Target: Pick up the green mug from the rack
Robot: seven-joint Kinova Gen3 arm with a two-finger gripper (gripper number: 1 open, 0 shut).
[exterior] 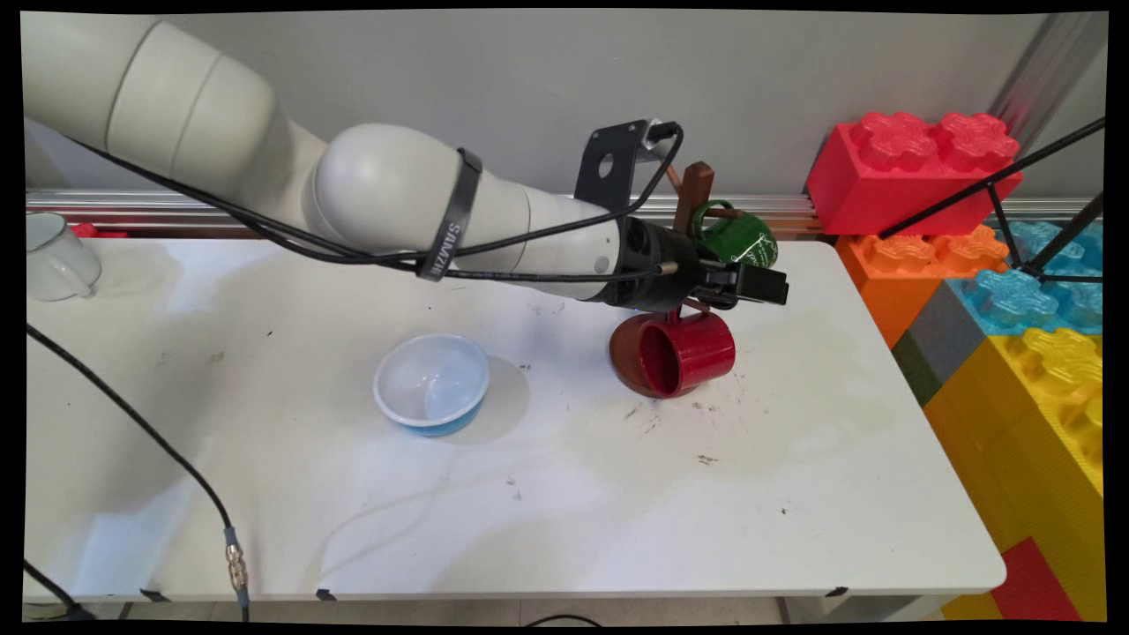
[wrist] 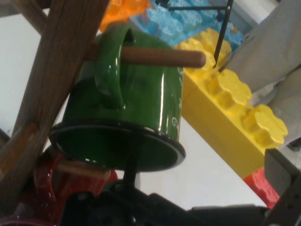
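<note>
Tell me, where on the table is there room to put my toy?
Bare white table runs along the near edge, in front of the blue-and-white bowl. It's crowded right of centre: the red mug, green mug, wooden mug tree and black gripper.

Even, soft light fell from above across the tabletop (exterior: pixel 564 494), which read bright and slightly washed out. A faint shadow lay right of the blue bowl (exterior: pixel 431 384), and a broader one under the arm at centre. In the hand view, the green mug (wrist: pixel 127 99) carried streaks of glare, and the foreground linkage sat dark and soft.
</note>
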